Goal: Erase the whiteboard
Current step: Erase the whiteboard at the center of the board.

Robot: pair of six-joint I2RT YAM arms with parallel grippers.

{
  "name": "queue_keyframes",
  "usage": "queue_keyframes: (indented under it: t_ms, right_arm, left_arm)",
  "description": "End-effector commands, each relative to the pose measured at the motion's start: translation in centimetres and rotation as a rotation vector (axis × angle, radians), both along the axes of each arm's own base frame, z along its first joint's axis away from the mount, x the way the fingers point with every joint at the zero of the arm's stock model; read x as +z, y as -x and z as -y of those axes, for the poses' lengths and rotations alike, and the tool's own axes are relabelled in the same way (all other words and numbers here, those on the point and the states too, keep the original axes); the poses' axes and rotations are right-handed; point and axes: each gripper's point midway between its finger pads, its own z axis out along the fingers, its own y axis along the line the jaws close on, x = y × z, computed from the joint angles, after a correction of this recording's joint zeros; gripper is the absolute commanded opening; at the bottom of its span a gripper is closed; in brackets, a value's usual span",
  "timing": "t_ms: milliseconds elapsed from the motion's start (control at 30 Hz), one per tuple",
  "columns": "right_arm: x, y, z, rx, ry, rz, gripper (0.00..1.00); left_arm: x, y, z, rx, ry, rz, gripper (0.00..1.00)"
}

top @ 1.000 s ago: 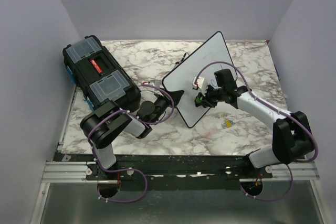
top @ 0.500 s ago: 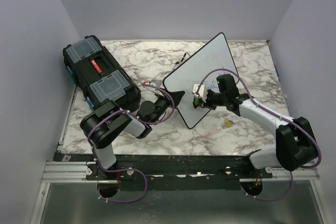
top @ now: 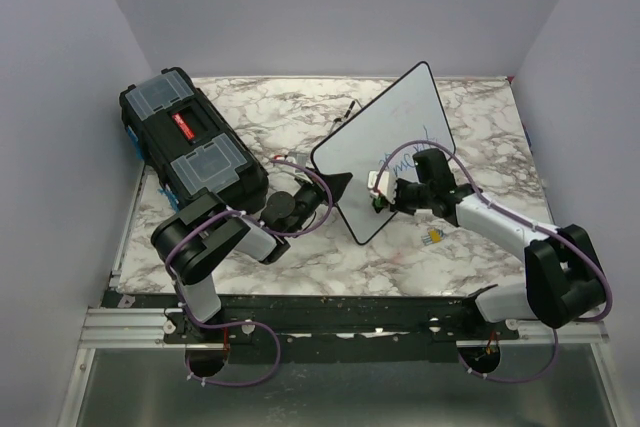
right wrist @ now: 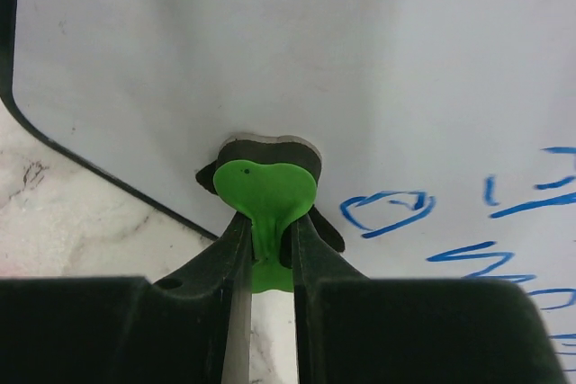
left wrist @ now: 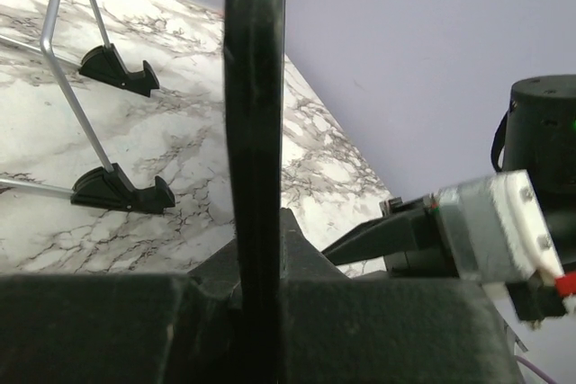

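1. The left gripper (top: 336, 187) is clamped on the thin black frame of the flat white rectangular whiteboard (top: 385, 132), gripping its lower-left edge. I read this as a brace: the board stands tilted on edge and would skid under rubbing if it were not pinned.
2. The right gripper (right wrist: 267, 227) has its fingers squeezed together on the stem of a small green plastic eraser (right wrist: 265, 188). The dark pad sits flat against the board face, just ahead of the fingertips.
3. Blue marker handwriting (right wrist: 387, 213) lies just beside the pad, to that gripper's right in its own wrist view. The face to its left and above is bare white.
4. Judgement: the wiping is part done, and the next stroke needs to sweep right across the scribbles.
5. Beyond the left gripper, the board's wire stand with black feet (left wrist: 115, 192) rests on the marble tabletop (top: 300, 117). A black plastic toolbox (top: 190, 147) sits well off to that gripper's left, uninvolved.
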Motion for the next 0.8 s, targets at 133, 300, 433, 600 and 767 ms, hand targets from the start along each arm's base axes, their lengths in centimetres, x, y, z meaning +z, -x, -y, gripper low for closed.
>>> queue_keyframes:
  t_ms: [133,300,433,600,767]
  right_arm:
    - [5.9,-4.0,-3.6,0.012,-0.176,0.145,0.00]
    - [1.7,-1.4,-1.8,0.090,-0.038,0.082,0.01]
    - [-2.2,1.9,0.3,0.189,0.089,0.026,0.01]
    - [-3.1,2.6,1.0,0.206,0.119,0.032,0.01]
    - [0.3,-0.6,-1.3,0.178,0.027,0.092,0.01]
  left_arm:
    - [6.2,2.6,1.8,-0.140,0.121,0.145,0.00]
    - [6.4,2.7,1.8,-0.140,0.118,0.151,0.00]
    - [6.4,2.7,1.9,-0.146,0.119,0.154,0.00]
    - [6.3,2.7,2.0,-0.151,0.122,0.151,0.00]
    - [6.3,2.7,2.0,-0.153,0.121,0.150,0.00]
